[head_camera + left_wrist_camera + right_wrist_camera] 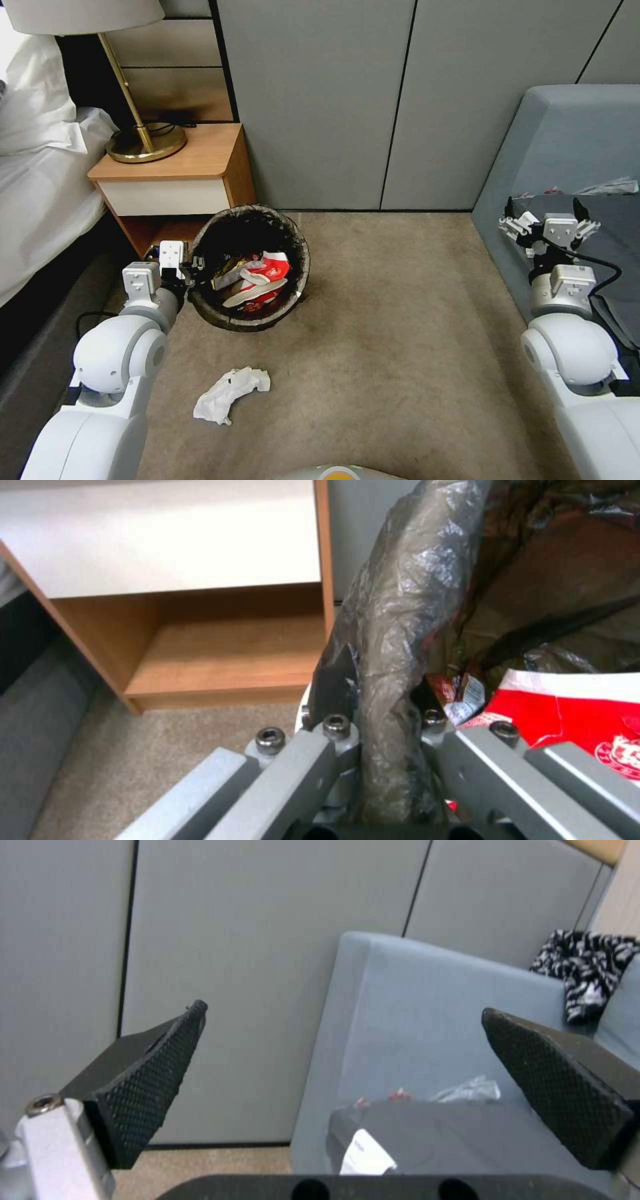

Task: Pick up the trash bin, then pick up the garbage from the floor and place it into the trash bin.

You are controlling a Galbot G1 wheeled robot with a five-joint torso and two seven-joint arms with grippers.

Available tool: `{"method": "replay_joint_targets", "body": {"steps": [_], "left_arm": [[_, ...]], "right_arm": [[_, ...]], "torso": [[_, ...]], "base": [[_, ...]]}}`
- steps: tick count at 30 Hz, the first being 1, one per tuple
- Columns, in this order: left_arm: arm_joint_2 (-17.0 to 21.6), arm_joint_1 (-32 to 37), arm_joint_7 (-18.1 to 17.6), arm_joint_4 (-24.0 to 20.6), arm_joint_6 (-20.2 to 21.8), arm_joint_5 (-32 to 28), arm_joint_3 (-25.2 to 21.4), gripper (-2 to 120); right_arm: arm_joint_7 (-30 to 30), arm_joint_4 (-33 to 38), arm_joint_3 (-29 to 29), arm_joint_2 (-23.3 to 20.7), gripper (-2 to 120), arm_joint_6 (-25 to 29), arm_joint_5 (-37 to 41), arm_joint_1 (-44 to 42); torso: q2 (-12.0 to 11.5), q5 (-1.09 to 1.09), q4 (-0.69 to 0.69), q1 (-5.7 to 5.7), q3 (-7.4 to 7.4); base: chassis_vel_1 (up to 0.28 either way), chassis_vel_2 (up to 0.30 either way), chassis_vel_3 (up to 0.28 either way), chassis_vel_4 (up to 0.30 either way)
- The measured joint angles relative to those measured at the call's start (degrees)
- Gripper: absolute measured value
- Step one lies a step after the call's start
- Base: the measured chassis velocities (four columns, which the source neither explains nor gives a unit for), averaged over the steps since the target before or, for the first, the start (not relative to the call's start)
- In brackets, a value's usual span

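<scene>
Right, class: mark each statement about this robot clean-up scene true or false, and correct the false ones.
1. The left hand is clamped on the rim of the trash bin. True.
2. The right hand holds a cup. False: it is open and holds nothing, near the blue sofa.
3. A crumpled white tissue lies on the floor. True.
4. The trash bin is empty. False: red-and-white crushed paper cups lie inside.
5. A lamp stands on the wooden bedside table. True.
</scene>
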Motion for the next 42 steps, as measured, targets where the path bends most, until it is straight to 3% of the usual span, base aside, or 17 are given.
{"method": "replay_joint_targets", "body": {"steps": [5,42], "left_arm": [[-0.16,-0.04,0.34,-0.28,0.00,-0.01,0.25,0],[0.45,-1.38,-1.33,0.05,0.00,-3.08,0.24,0]], "right_arm": [[0.00,-0.71,-0.64,1.48,100,0.19,-0.47,-0.16],[0.22,-2.95,-2.55,1.05,100,0.36,-0.21,1.57]], "torso": [[0.00,0.00,0.00,0.00,0.00],[0.00,0.00,0.00,0.00,0.00]], "base": [[0.000,0.000,0.000,0.000],[0.009,0.009,0.008,0.010]]}}
